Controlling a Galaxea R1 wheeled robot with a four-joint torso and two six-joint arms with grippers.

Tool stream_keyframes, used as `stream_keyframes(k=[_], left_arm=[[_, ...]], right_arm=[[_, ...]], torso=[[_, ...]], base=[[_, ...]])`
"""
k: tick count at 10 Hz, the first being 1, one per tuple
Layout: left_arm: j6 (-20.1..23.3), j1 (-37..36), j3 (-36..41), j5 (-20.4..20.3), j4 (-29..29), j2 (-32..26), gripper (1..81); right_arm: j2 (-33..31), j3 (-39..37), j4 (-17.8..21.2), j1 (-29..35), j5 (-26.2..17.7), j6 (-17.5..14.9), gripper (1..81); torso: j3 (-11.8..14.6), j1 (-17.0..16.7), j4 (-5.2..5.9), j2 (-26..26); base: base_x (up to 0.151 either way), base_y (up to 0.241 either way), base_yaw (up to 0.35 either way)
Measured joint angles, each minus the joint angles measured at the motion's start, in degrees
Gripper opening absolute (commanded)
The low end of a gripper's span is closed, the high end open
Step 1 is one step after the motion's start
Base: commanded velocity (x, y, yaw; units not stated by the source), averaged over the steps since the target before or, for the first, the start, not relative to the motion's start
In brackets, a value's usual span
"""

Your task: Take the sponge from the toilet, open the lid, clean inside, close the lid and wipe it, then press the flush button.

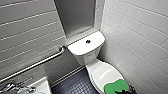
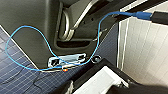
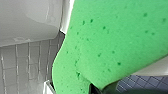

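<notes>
While the sponge (image 1: pixel 113 86) lies flat on the front end of the closed lid (image 1: pixel 103 71), the right gripper (image 1: pixel 131 89) has hold of it. The jaws are clamped on the sponge. In the right wrist view the green, pitted face of the sponge lies very close to the camera, with a white rim beside it. The toilet (image 1: pixel 85 56) stands in the tiled corner, with the flush button (image 1: pixel 88 41) at the middle of the tank top. Step in hand, as judged: picking up the sponge. A sound grasp takes the soft sponge across its thin edge, deep enough not to slip. The lift should go straight up so that the lid is not dragged along.
</notes>
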Motion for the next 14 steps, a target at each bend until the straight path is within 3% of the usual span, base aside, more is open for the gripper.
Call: stream_keyframes(k=[6, 9, 12, 14], left_arm=[[0.41, 2.24, -6.05, -0.04, 0.05, 2.83, 81.1], [0.41, 2.54, -8.58, -0.23, 0.52, 5.34, 81.1], [0.39, 2.57, -8.69, -0.12, 0.71, 5.4, 81.1], [0.41, 2.77, -8.69, -0.3, 0.72, 5.39, 81.1]], right_arm=[[8.46, -13.59, 11.15, 8.59, -2.01, 0.02, 1.0], [10.44, -17.29, 13.03, 10.19, -2.65, 0.72, 1.0], [11.02, -18.81, 13.23, 11.69, -2.68, 3.08, 1.0], [12.68, -22.36, 13.23, 12.2, -2.93, 5.02, 1.0]], torso=[[-0.24, 1.25, 0.0, -1.79], [-1.51, 4.7, 0.0, -7.41], [-4.24, 5.66, 0.0, -9.01], [-4.65, 5.71, 0.0, -9.12]], base=[[0.0, 0.0, 0.0], [0.0, 0.0, 0.0], [0.0, 0.0, 0.0], [0.0, 0.0, 0.0]])
